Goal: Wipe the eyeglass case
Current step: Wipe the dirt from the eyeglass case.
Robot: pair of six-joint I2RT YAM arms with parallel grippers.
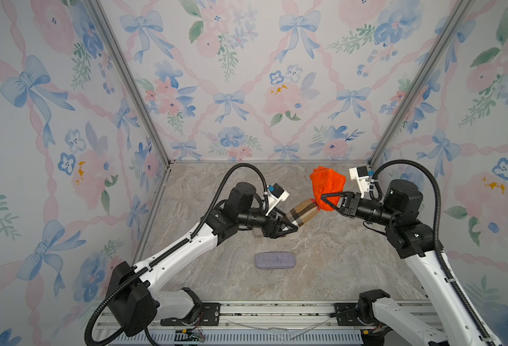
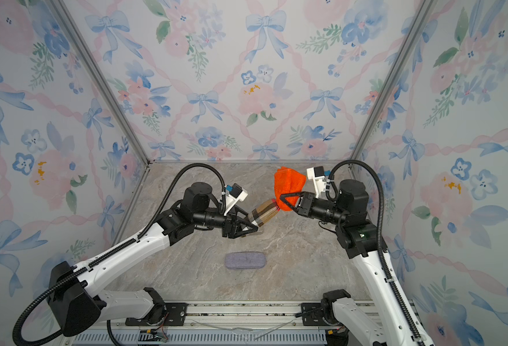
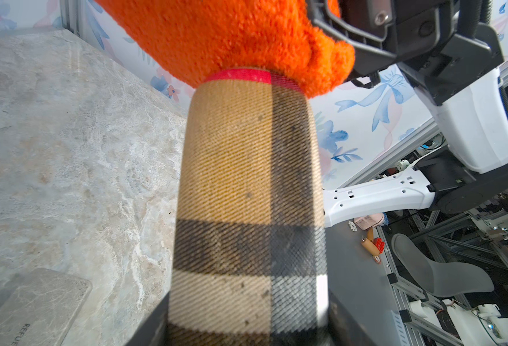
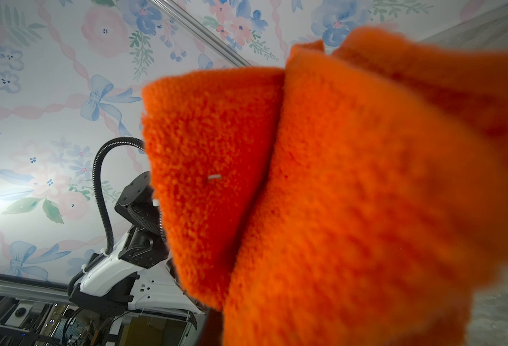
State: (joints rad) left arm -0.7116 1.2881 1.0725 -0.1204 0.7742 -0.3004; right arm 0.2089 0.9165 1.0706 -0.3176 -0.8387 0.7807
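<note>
**Orange cloth (image 1: 327,182) on plaid case (image 1: 302,213), held off the tabletop (image 1: 336,254)**

Left hand (image 1: 293,227): clamped on the near end of the plaid case. The case is held clear of the tabletop, its free end pointing toward the right arm. The left wrist view shows the weave close up (image 3: 246,179): tan ground, dark crossing bands, a red stripe at the far end, a few small dark specks on the fabric.

Right hand (image 1: 326,201): clamped on a bunched fold of the cloth. The rest of the cloth stands above the fingers, toward the back wall.

Contact: the cloth touches the far end of the case and caps it. In the left wrist view the pile (image 3: 231,39) laps over the red stripe. The right wrist view is filled by cloth (image 4: 336,194) in the middle and right, and the case is hidden behind it.

Grey case (image 1: 274,260): lies flat on the tabletop nearer the front rail, long side across, well apart from both hands. It shows in both top views.

Slab (image 3: 34,308): flat and pale, lettered at one edge, on the tabletop below the left hand. Cannot tell what it is.
</note>
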